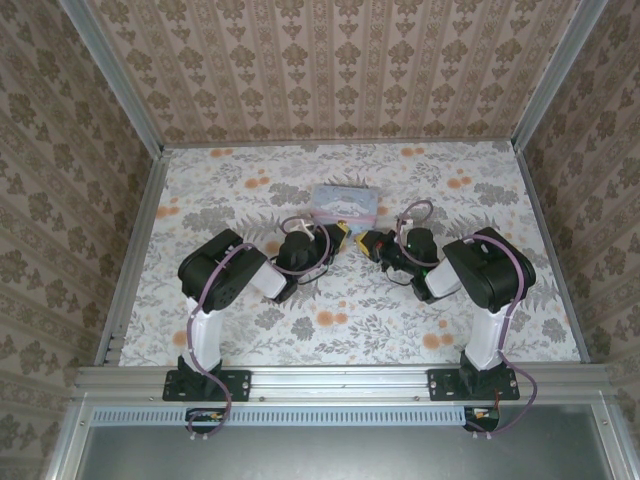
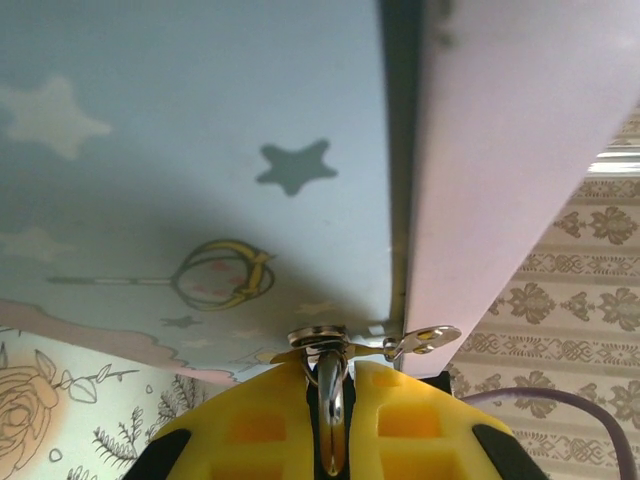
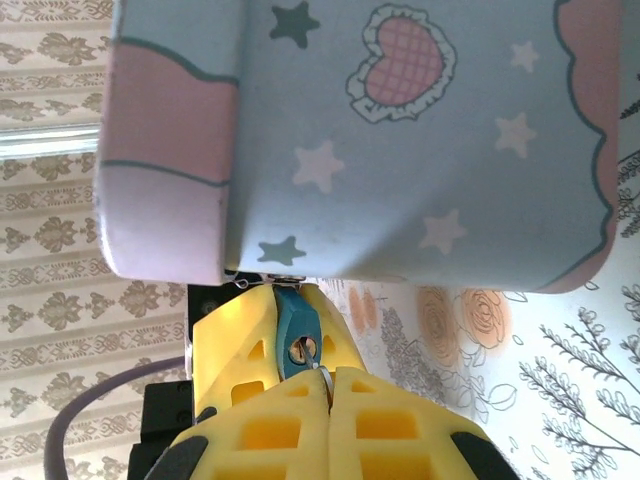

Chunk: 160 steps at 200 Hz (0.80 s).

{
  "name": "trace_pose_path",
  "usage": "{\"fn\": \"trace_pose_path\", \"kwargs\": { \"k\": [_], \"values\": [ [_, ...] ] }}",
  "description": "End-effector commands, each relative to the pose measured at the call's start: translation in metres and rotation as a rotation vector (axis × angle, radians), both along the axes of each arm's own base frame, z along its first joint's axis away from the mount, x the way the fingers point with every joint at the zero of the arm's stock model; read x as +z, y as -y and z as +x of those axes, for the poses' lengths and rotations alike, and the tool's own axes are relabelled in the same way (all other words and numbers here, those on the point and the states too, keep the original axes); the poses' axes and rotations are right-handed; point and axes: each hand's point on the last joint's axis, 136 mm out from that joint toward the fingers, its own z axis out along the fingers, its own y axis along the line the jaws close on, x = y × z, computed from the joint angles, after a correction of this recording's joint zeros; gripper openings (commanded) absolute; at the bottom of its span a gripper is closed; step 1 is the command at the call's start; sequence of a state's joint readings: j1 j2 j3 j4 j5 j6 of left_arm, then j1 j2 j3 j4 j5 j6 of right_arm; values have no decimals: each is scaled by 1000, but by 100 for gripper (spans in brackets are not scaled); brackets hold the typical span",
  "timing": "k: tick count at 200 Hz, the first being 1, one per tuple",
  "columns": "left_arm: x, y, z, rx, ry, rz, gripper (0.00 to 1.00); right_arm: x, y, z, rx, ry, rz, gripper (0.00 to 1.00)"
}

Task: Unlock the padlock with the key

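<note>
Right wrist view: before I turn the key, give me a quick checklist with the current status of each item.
1. Padlock clamped in the left gripper: ok.
2. Key pinched by the right gripper: ok.
3. Key tip at the keyhole: ok.
4. Key fully seated in the keyhole: cannot tell.
5. Shackle hooked at the hasp of the tin: ok.

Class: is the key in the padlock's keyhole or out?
In, it seems: the key, pinched by the right gripper, reaches the keyhole of the padlock; depth cannot tell.
</note>
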State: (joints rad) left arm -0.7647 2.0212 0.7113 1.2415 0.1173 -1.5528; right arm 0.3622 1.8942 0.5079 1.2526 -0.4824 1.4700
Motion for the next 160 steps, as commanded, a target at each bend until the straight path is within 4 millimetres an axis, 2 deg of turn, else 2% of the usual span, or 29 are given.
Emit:
{"fn": "trace_pose_path", "kwargs": {
  "k": [1, 31, 93, 131, 160],
  "values": [
    [50, 52, -56, -285, 69, -126, 0, 44, -23, 15, 51, 121, 91, 0],
    [47, 54, -57, -291, 62, -124, 0, 56, -25, 19, 67, 139, 109, 0],
    [45, 51, -61, -297, 58, -116, 0, 49, -7, 34, 32, 118, 111, 0],
    [39, 50, -61, -293, 48, -108, 0, 52, -9, 36, 46, 116, 121, 0],
    [39, 50, -58, -278, 46, -109, 0, 52, -17, 27, 62, 114, 119, 0]
  ]
}}
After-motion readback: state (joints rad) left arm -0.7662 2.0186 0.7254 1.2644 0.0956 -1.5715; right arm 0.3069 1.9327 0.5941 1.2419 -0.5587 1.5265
